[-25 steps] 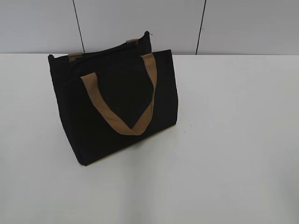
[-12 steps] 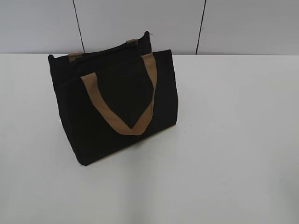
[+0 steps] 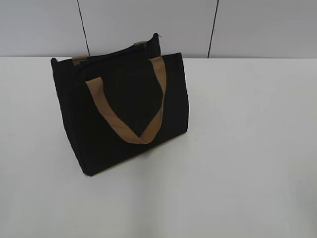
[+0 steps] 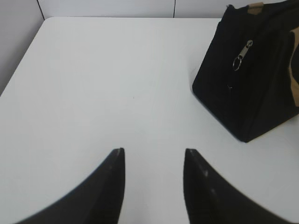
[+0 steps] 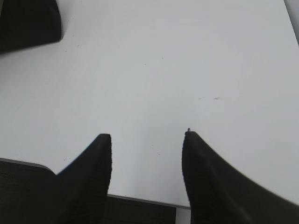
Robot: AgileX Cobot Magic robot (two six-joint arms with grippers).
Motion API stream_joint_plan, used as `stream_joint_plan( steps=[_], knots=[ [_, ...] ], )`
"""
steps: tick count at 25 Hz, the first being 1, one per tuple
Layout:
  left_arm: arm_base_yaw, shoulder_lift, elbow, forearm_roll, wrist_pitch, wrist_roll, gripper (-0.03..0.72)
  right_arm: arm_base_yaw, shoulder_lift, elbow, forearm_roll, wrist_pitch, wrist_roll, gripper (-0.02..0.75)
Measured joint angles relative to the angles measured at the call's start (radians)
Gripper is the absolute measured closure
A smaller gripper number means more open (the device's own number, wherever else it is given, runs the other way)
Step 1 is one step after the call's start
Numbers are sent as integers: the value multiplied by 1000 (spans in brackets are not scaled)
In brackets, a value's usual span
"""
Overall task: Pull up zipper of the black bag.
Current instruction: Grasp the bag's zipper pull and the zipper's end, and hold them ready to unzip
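No change across the last second: black bag (image 3: 121,111) sits put on the white table (image 3: 247,148), neither arm in the exterior view. I've got the left gripper (image 4: 154,161) half open, empty, well short of the bag. Zipper (image 4: 240,56) hangs on the bag's end panel, untouched. Right gripper (image 5: 147,140) also partly open, empty. Task not started; approach is next.

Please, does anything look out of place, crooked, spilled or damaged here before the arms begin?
Nothing looks spilled or damaged. The black bag stands turned at an angle on the white table, one tan handle hanging down its front. The zipper pull hangs on the bag's end panel. Left gripper and right gripper hold their jaws open, away from the bag.
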Motion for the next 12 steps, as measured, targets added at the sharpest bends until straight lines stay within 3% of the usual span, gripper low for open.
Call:
stream_joint_plan(
  steps=[12],
  knots=[
    [0,0,0,-1,0,0,399,0,0,0,0,-1,0,361]
  ],
)
